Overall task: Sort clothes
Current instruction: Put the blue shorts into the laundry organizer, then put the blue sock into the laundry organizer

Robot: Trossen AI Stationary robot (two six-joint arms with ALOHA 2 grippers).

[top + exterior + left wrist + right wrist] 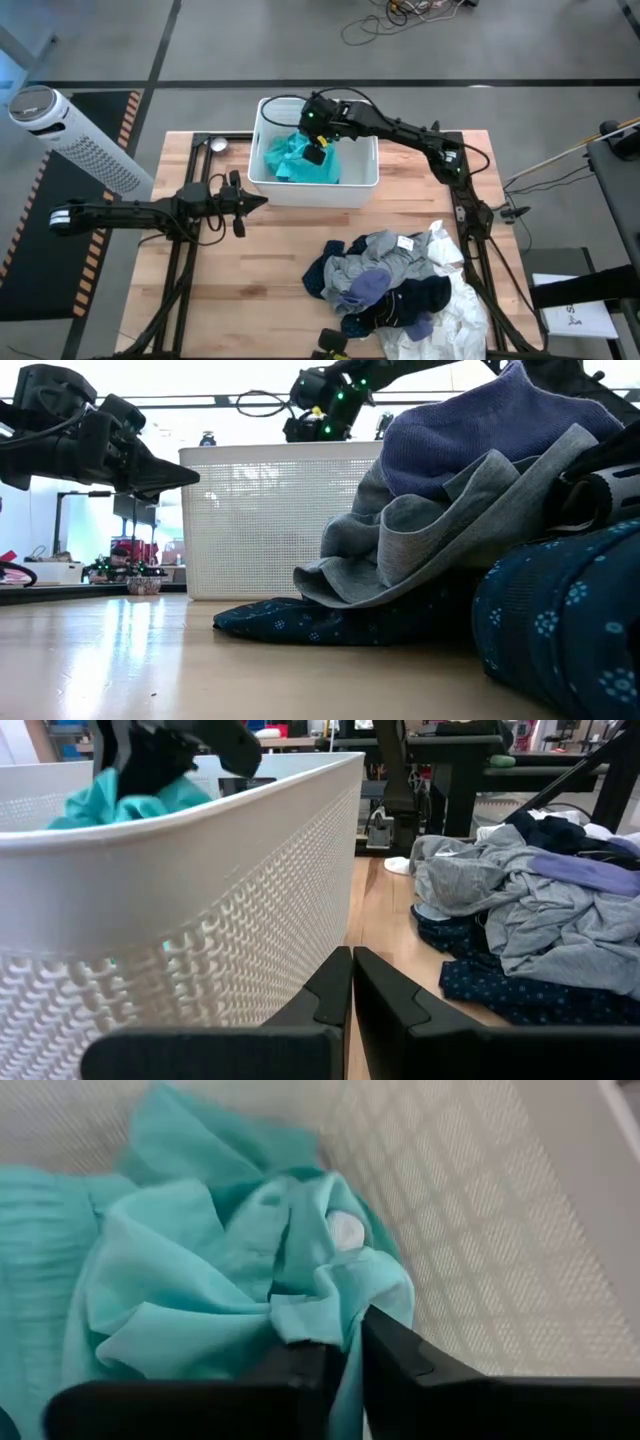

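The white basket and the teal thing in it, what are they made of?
The white perforated basket looks like moulded plastic: stiff walls with a regular grid of small holes and a matte finish. The crumpled teal garment inside it looks like thin woven fabric, perhaps cotton: soft folds with a fine crinkled texture.

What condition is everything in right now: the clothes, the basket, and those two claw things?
Teal garment: crumpled inside the basket, a fold between the right gripper's fingers.
White basket: upright, holding only the teal garment.
Clothes pile: heaped, unsorted, on the table.
Right gripper: down in the basket, fingers narrowly apart around teal fabric.
Left gripper: shut, empty, beside the basket.
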